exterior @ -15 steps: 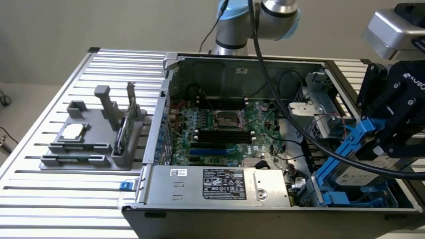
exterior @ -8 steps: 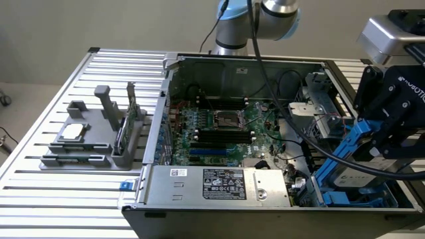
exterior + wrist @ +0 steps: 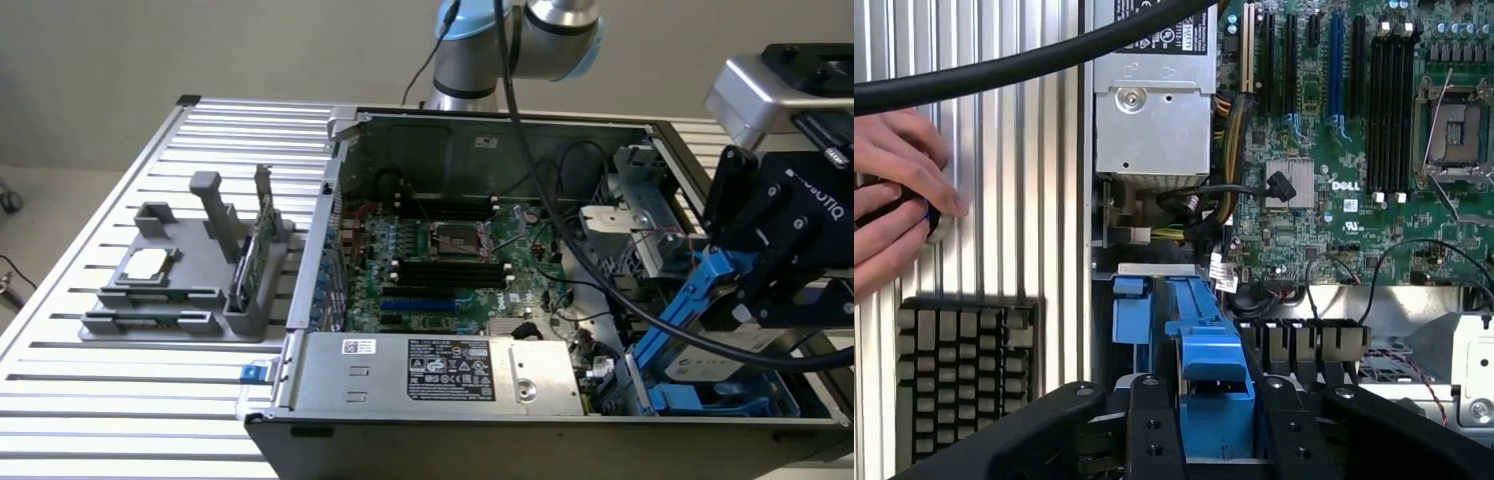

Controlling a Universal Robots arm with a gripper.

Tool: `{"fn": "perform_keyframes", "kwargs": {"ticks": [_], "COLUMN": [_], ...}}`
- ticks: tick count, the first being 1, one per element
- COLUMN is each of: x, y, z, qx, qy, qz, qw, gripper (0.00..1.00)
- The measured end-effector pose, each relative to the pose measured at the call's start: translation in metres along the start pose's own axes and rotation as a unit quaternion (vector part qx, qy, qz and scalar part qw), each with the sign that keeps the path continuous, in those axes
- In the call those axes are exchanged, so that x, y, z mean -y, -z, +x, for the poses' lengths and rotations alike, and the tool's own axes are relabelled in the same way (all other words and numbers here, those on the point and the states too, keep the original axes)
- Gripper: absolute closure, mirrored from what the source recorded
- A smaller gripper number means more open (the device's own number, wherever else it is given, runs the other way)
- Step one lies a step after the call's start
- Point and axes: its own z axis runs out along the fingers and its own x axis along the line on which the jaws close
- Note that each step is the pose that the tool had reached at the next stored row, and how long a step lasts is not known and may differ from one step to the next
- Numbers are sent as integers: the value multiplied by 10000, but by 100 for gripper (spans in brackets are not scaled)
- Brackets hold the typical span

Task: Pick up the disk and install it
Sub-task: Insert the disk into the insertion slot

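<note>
At the exterior view's left, a grey holder (image 3: 158, 322) is sitting on the desk (image 3: 107, 420), carrying the CPU chip (image 3: 144, 265) and the upright circuit card (image 3: 256, 245). In the middle, the open computer case (image 3: 467, 150) is showing its motherboard (image 3: 441, 250) and power supply (image 3: 427, 370). At the right, the pincer (image 3: 767, 300) is gripping the disk (image 3: 687, 320) by its blue carrier, holding it tilted at the case's corner bay. The disk is probably handling as stiff, dense and shock-sensitive. The carrier's side rails are looking like the safest hold, though the plastic may flex.

Even, diffuse light; faint shadows.
</note>
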Motion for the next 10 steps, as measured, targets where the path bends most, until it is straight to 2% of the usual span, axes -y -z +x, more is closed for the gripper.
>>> {"fn": "perform_keyframes", "kwargs": {"ticks": [10], "x": [3], "y": [-178], "z": [3], "qx": [-1], "qy": [59], "qz": [-1], "qw": [10000], "gripper": [67]}}
